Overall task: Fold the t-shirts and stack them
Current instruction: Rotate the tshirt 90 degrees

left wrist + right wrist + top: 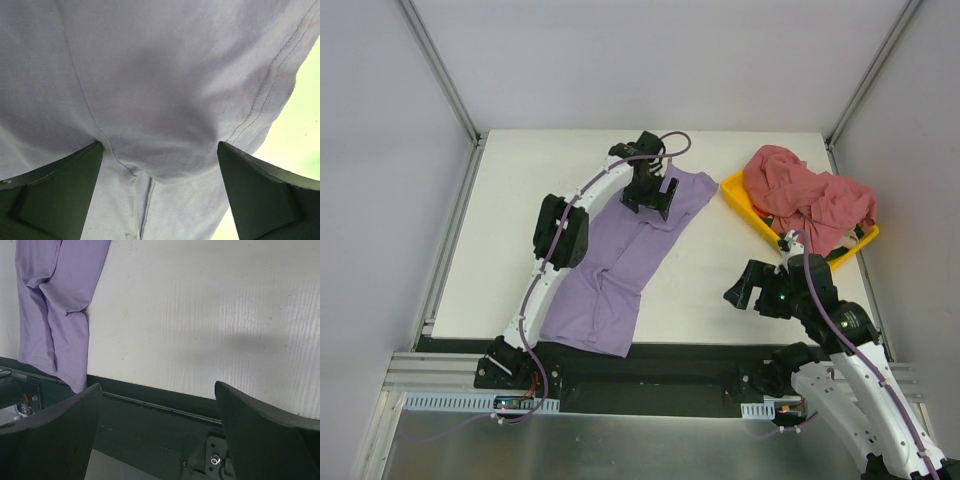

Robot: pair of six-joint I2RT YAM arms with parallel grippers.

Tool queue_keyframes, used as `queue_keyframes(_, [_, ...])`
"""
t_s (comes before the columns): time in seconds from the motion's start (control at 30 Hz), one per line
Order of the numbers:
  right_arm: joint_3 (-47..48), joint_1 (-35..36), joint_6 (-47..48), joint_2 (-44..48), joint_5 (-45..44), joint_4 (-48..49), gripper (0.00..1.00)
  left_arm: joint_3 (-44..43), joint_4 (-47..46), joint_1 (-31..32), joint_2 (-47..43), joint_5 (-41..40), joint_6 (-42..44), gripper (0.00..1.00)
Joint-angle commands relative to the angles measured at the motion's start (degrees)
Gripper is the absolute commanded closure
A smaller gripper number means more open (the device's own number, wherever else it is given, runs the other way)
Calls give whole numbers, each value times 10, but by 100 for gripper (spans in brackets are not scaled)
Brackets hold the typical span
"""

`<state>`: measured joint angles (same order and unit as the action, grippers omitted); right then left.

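A lavender t-shirt (620, 270) lies spread lengthwise on the white table, its lower hem hanging over the near edge. My left gripper (653, 205) is open just above the shirt's far end. In the left wrist view the cloth (160, 100) fills the frame, with a seam and a fold between my spread jaws (160, 145). Dusty pink-red t-shirts (805, 195) lie heaped in a tray at the back right. My right gripper (738, 292) is open and empty above bare table near the front edge (157, 385). The lavender shirt shows at the left of its view (55, 305).
The yellow tray (733, 190) under the pink-red heap stands at an angle at the back right. A black rail (165, 405) runs along the table's near edge. White walls and metal posts enclose the table.
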<state>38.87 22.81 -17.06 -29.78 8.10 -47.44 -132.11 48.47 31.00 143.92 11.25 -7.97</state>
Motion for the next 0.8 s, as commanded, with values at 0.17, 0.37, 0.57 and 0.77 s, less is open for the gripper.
queue_keyframes(0.17, [23, 2, 23, -19, -17, -7, 4, -45, 76, -93, 31, 61, -103, 1])
queue_keyframes(0.37, [26, 2, 26, -36, -15, 1, 4, -98, 53, -165, 73, 77, -196, 1])
queue_keyframes(0.57, [28, 2, 31, -53, -29, 8, 4, -98, -43, -218, 100, 114, -315, 1])
queue_keyframes(0.77, [38, 1, 37, -80, -33, 21, 4, -122, -151, -221, 132, 114, -396, 1])
